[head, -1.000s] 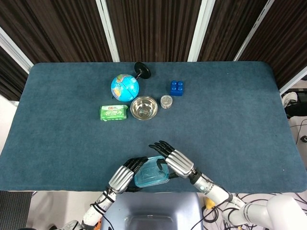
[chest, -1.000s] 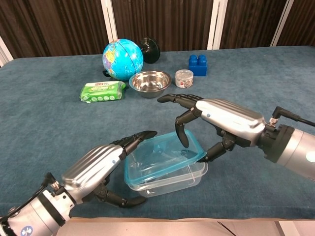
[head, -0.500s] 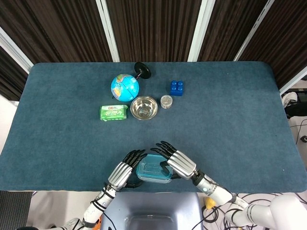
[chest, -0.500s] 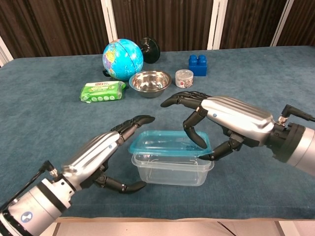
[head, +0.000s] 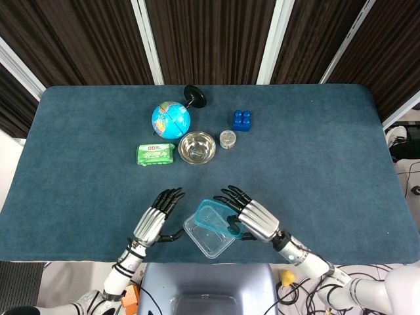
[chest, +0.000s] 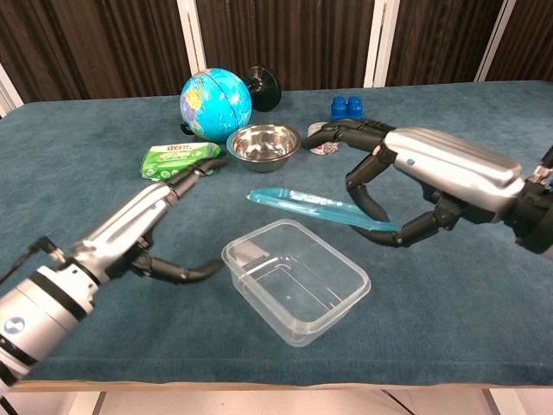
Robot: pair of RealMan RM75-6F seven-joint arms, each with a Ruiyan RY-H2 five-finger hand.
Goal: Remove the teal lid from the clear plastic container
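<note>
Now teal lid (chest: pixel 321 209) off clear container (chest: pixel 296 278), pinched in right robot hand (chest: pixel 423 177); left robot hand (chest: pixel 147 221) withdrawn, fingers spread.

Head view: high above, looking steeply down on whole bench (head: pixel 315 157). Chest view: low, near front edge, facing the globe (chest: pixel 215 104) at rear. Both share globe and central bench.

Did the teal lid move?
Yes. The lid went up off the container, toward the steel bowl. The right hand holds it tilted in the air.
</note>
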